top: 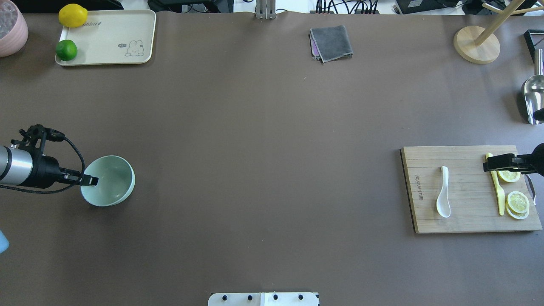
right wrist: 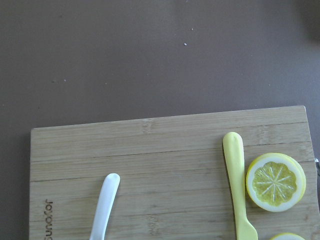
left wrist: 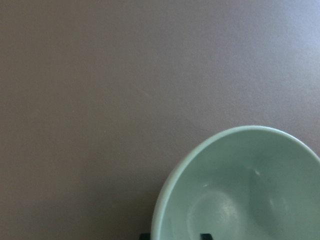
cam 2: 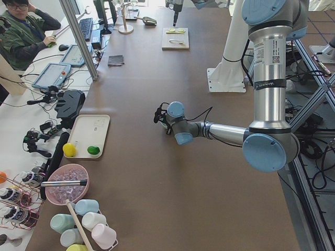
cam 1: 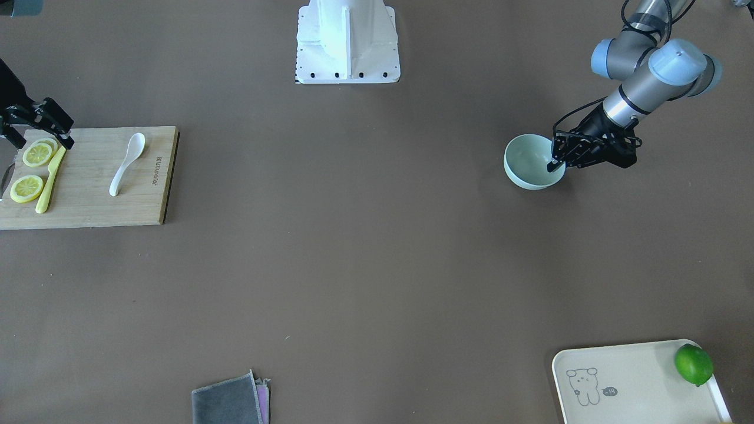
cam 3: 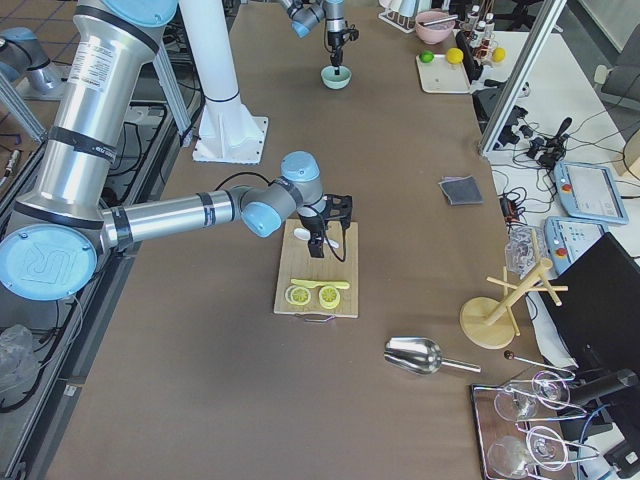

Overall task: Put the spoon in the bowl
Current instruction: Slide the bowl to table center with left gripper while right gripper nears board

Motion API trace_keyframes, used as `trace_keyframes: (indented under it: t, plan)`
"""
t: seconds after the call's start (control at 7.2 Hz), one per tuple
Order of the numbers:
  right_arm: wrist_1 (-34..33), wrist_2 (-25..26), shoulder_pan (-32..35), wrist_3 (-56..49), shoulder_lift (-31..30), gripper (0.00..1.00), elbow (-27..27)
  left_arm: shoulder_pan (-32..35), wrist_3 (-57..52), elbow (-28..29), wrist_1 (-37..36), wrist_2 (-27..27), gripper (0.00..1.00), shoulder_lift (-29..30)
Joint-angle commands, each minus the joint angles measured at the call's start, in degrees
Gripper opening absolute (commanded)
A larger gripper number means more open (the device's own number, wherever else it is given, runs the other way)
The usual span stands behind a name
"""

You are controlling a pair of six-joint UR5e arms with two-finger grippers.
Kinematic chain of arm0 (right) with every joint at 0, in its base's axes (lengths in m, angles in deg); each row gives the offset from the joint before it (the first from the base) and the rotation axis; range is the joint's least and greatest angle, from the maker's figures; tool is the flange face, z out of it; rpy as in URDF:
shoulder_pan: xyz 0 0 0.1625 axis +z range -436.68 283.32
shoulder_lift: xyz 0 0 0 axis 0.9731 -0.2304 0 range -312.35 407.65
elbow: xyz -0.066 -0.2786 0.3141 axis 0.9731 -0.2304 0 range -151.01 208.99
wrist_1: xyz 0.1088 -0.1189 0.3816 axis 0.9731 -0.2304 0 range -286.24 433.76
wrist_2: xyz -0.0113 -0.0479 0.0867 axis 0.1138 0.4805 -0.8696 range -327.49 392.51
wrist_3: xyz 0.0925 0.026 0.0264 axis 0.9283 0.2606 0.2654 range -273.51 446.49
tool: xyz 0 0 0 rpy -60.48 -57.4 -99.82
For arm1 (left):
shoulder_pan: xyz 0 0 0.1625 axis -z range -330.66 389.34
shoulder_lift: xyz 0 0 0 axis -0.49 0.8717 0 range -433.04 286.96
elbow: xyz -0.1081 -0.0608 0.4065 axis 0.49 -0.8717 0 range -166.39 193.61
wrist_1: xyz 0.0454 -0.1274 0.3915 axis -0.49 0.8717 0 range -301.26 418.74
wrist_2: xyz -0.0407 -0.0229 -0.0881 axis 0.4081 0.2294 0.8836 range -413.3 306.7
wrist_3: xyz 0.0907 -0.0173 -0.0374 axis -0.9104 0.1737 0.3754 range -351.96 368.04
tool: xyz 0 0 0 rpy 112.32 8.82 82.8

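The white spoon (top: 443, 193) lies on a wooden cutting board (top: 467, 221) at the right, scoop toward me; it also shows in the front view (cam 1: 126, 165), and its handle shows in the right wrist view (right wrist: 105, 205). My right gripper (top: 501, 163) hovers open and empty over the board's right part, above the yellow knife, apart from the spoon. The mint-green bowl (top: 110, 182) stands upright and empty at the far left. My left gripper (cam 1: 556, 160) straddles its rim, one finger inside and one outside, closing on it. The bowl fills the lower right of the left wrist view (left wrist: 240, 190).
On the board lie a yellow knife (top: 497, 191) and lemon slices (top: 517, 202). A cream tray (top: 110, 34) with a lime and a lemon sits far left. A grey cloth (top: 331, 42), a wooden stand (top: 476, 44) and a metal scoop (top: 533, 100) lie along the far and right edges.
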State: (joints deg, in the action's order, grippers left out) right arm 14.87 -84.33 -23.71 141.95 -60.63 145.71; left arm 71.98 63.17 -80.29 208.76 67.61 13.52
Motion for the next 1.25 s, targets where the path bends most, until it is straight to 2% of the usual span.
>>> trace_keyframes:
  t: [0.0,0.28,0.42,0.56,0.69,0.97,1.11]
  plan:
    - [0.0,0.0,-0.1,0.1,0.1,1.0,0.0,-0.1,4.6,-1.2,-1.6,0.5,0.0,5.0]
    - [0.0,0.0,-0.1,0.1,0.2,1.0,0.0,-0.7,12.1,-1.7,-11.4,0.1,0.0,17.7]
    - [0.0,0.1,-0.1,0.1,0.4,1.0,0.0,-4.1,14.3,-1.5,-16.1,-1.2,0.0,22.6]
    - [0.0,0.2,-0.1,0.1,0.4,1.0,0.0,-8.1,16.0,-1.4,-20.5,-5.7,0.0,27.6]
    - [0.0,0.2,-0.2,0.1,0.4,1.0,-0.1,-10.9,18.2,-1.1,-25.8,-7.9,0.0,32.1]
    - [0.0,0.2,-0.2,0.1,0.5,1.0,-0.1,-16.2,19.3,2.2,-29.9,-15.6,0.0,38.5]
    - [0.0,0.2,-0.2,0.1,0.6,1.0,-0.1,-16.4,20.5,5.1,-30.1,-15.8,0.0,41.0]
